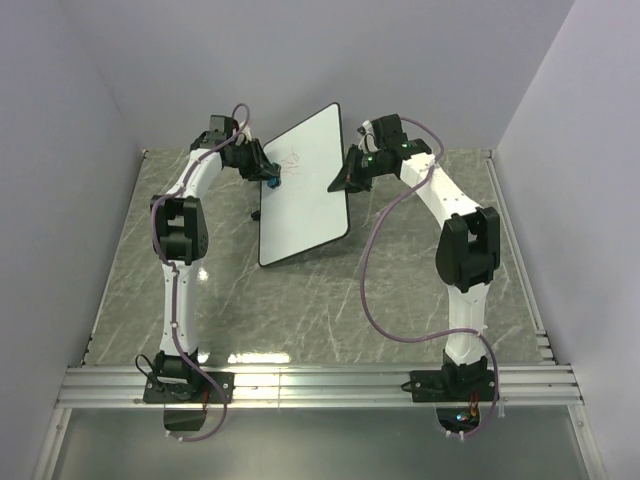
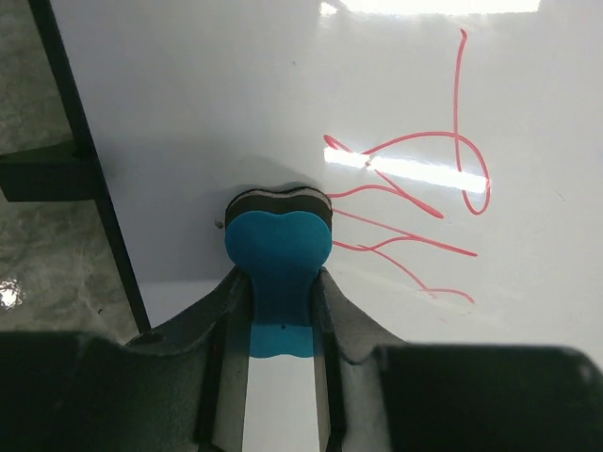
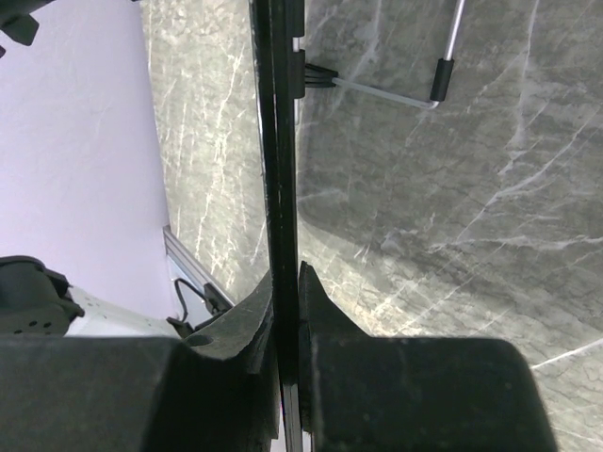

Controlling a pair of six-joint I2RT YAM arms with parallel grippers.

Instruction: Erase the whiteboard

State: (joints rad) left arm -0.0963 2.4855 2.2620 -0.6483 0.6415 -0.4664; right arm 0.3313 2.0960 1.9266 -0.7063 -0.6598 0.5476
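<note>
The whiteboard (image 1: 305, 185) stands tilted on the marble table, its face toward the left arm. Red scribbles (image 2: 415, 188) mark its upper part, faint in the top view (image 1: 292, 160). My left gripper (image 1: 270, 180) is shut on a small blue eraser (image 2: 278, 250), whose dark felt pad presses on the board face (image 2: 188, 94) just left of the scribbles. My right gripper (image 1: 345, 180) is shut on the board's right edge; in the right wrist view the thin black rim (image 3: 281, 141) runs between the fingers (image 3: 325, 311).
The board's black foot (image 2: 42, 174) and wire stand (image 3: 415, 89) rest on the grey marble tabletop (image 1: 400, 290). Pale walls close in at the back and both sides. An aluminium rail (image 1: 320, 380) carries both arm bases at the near edge.
</note>
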